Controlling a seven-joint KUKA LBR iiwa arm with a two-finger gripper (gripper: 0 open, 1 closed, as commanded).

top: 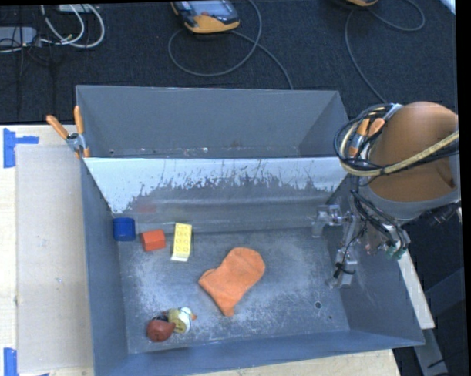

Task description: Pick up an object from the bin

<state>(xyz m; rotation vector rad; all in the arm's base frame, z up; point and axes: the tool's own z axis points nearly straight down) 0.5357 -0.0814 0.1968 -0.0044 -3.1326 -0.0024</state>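
Bin point(218, 138) holds orange cloth point(232, 277), yellow block point(181, 241) (tool point(341, 274) near right wall).

Bright, even overhead light, pale glare across the far wall of the bin point(220, 175)

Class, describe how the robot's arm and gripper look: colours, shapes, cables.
The arm ends in a rounded orange cover, with black and yellow cables looped across it. Beneath it sits a slim grey metal gripper, with thin dark wires beside it.
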